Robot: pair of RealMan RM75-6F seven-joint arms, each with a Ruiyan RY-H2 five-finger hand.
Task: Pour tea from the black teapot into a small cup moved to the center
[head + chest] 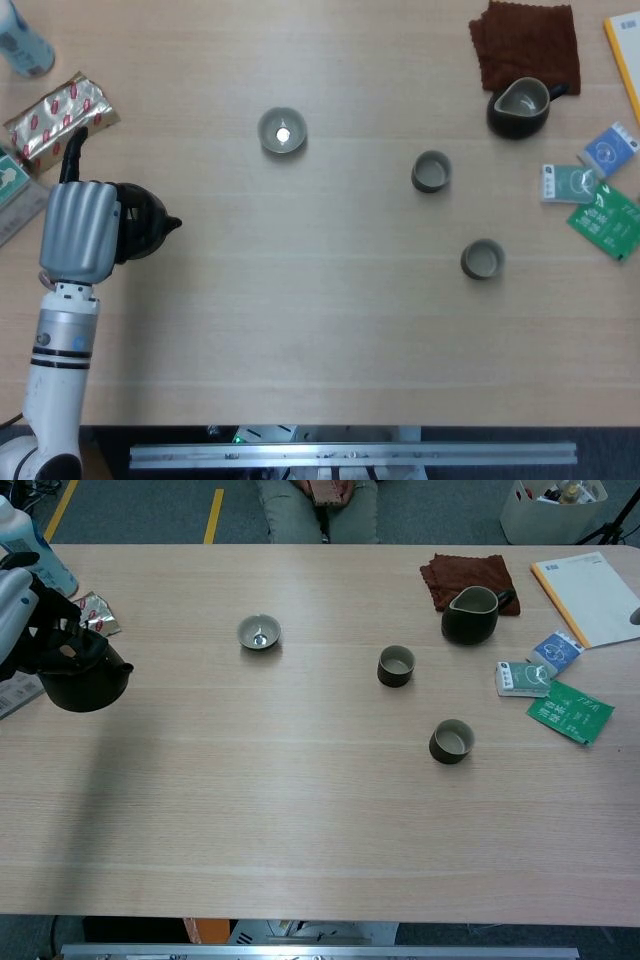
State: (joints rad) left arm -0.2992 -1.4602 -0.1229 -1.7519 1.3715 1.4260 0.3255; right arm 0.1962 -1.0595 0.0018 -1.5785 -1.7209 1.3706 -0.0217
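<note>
Head view
Left hand (78, 232): at the table's left edge, back of the hand facing the camera, fingers curled down over the black teapot (143, 222).
Teapot: mostly hidden under the hand; spout pointing right, toward the table's middle.
Shallow cup (282, 131): upper middle, something pale lying inside, well apart from the teapot.
Small cups: one (431, 171) right of centre, another (482, 260) below and to its right, both upright.
Dark pitcher (519, 106): upper right, touching the lower edge of the brown cloth (527, 44).
Packets: foil packet (60, 112) just above the hand; green packet (610, 220) at the right edge.

Chest view
Left hand (22, 620): fingers clamped on the teapot's (80, 676) handle; pot looks upright, shadow beneath it.
Right hand: only a small tip (634, 614) at the right edge; finger state cannot be told.
Table (300, 820): light wood.
</note>
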